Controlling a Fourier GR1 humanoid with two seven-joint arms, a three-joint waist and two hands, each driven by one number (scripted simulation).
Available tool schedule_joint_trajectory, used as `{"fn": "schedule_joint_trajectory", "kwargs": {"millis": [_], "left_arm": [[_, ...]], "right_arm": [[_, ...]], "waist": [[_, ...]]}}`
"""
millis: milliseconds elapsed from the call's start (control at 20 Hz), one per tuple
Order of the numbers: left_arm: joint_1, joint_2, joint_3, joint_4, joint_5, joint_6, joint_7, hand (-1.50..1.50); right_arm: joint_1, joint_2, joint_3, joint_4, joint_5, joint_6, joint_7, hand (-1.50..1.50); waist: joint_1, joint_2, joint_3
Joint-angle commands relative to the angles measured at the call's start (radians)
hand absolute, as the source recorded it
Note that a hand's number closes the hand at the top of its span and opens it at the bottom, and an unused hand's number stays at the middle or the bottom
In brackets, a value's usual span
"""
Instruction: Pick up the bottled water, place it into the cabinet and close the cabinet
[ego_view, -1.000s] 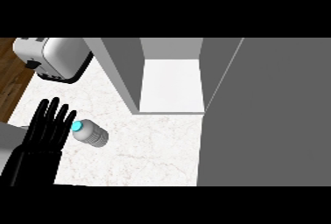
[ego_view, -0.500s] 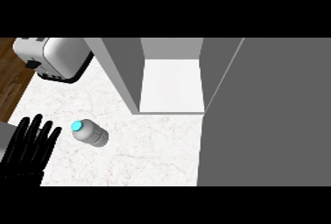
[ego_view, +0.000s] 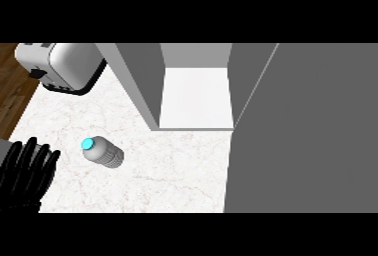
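I have one robot hand (ego_view: 28, 172) in view, the left, at the lower left edge of the head view. A second ago its fingers lay right alongside the cap end of the bottled water (ego_view: 102, 152); half a second ago it had dropped back toward the lower left; now it sits a little further back still, with a clear strip of worktop (ego_view: 162, 170) between fingertips and bottle. Its fingers are straight and spread, holding nothing. The right robot hand does not show at all.

The bottled water has not moved across the three pictures. It stands on the marbled worktop, its blue cap toward the upper left, in front of and to the left of the cabinet (ego_view: 196, 95). The cabinet is open: its pale floor is exposed between the grey side walls, and the broad grey panel filling the right of the view I take to be its door (ego_view: 310, 130), swung out. A toaster (ego_view: 63, 65) sits at the upper left, well apart from the bottle.

My reading: the left hand has withdrawn from the bottle without grasping it. No step of the task is done. The pick-up remains outstanding, and I judge that the left hand, nearer the bottle, may be meant to take it.
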Motion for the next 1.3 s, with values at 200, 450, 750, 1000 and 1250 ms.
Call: {"fn": "schedule_joint_trajectory", "kwargs": {"millis": [200, 450, 750, 1000, 1250], "left_arm": [[0.034, -0.008, 0.076, 0.113, -0.004, -0.059, -0.1, -1.5], [-0.053, 0.006, 0.114, 0.243, -0.022, -0.074, -0.141, -1.5], [-0.143, 0.101, 0.228, 0.436, -0.007, -0.154, -0.218, -1.5], [-0.257, 0.107, 0.225, 0.649, -0.075, -0.164, -0.313, -1.5], [-0.26, 0.13, 0.235, 0.821, -0.109, -0.237, -0.415, -1.5]], "right_arm": [[0.143, -0.042, -0.017, -0.054, -0.033, 0.067, -0.086, -1.5], [0.061, 0.018, 0.082, 0.088, 0.108, 0.018, -0.155, -1.5], [0.094, -0.02, 0.018, 0.05, 0.014, 0.06, -0.144, -1.5], [0.091, -0.056, -0.055, 0.083, -0.061, 0.108, -0.179, -1.5], [0.134, -0.028, 0.05, 0.017, 0.014, 0.068, -0.158, -1.5]], "waist": [[-0.004, -0.001, 0.0], [-0.002, 0.001, 0.0], [-0.004, 0.001, 0.0], [-0.007, 0.002, 0.0], [-0.007, 0.002, 0.0]]}}
